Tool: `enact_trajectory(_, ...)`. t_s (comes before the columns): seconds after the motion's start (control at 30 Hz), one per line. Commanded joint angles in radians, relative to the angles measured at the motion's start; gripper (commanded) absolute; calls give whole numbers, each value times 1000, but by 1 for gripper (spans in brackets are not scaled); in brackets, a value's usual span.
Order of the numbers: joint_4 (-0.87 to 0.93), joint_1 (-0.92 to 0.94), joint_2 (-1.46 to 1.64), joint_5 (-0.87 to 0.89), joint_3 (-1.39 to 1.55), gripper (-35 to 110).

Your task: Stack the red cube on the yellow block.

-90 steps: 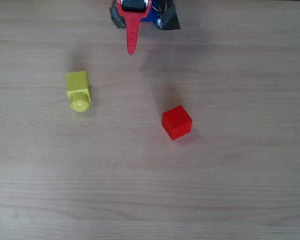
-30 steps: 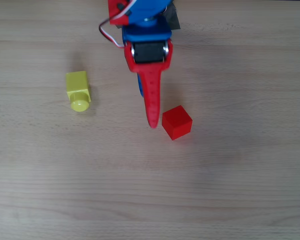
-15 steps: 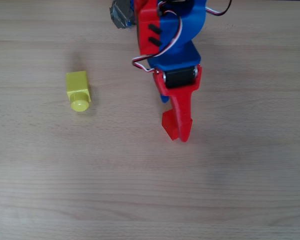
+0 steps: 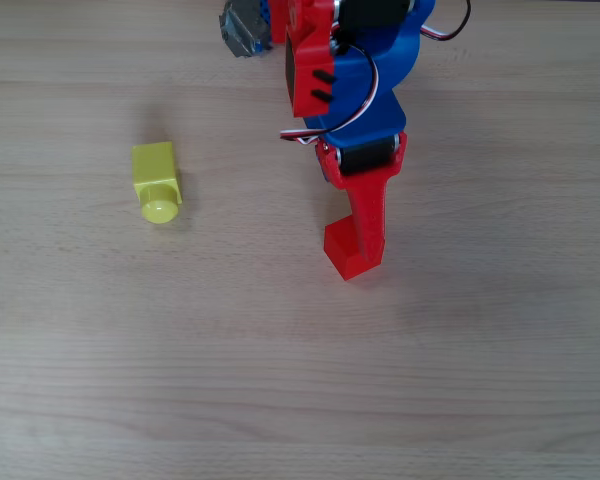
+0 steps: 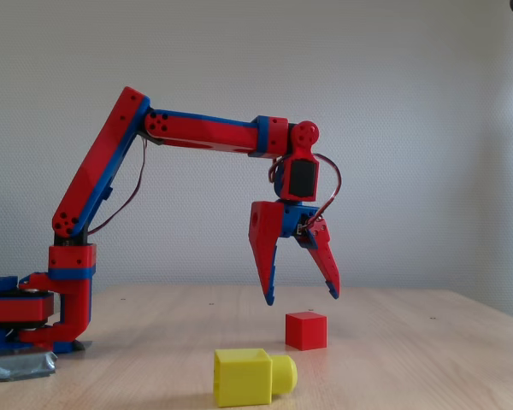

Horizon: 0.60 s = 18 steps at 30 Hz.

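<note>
Overhead view: red-and-blue arm (image 4: 350,70) reaches down from the top edge over a pale wood table (image 4: 300,380). Gripper (image 4: 360,235) points toward the lower edge; its long red finger (image 4: 365,210) lies across the top of the red cube (image 4: 338,255), hiding its right part. Only the cube's left and lower parts show past the finger. Spread of the jaws cannot be read from this angle. Yellow block (image 4: 156,179) lies on its side well apart to the left, square body toward the top edge, round stud toward the lower edge. A patch of grey tape (image 4: 240,28) sits at the arm's base near the top edge.

Fixed view, from the side at table height: arm base (image 5: 34,312) stands at left on grey tape (image 5: 17,366); upper links rise and run right, wrist bent straight down. Gripper (image 5: 301,299) hangs above the cube (image 5: 306,330), clear of it, with a gap between fingertips and the cube's top. Jaws spread wide apart: left finger (image 5: 263,252) near vertical, the other finger angled out to the right. Nothing held between them. Cube sits flat on the table (image 5: 410,367), below and between the two tips. Block (image 5: 253,377) lies nearer the camera and slightly left of the cube, stud pointing right, not touching the cube. Plain white wall (image 5: 410,128) behind
</note>
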Motion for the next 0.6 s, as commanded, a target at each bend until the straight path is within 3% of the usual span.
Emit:
enact_trajectory(0.0,-20,-21,121,-15,2,40)
enact_trajectory(0.57,-101,-49,63,-28,103,40)
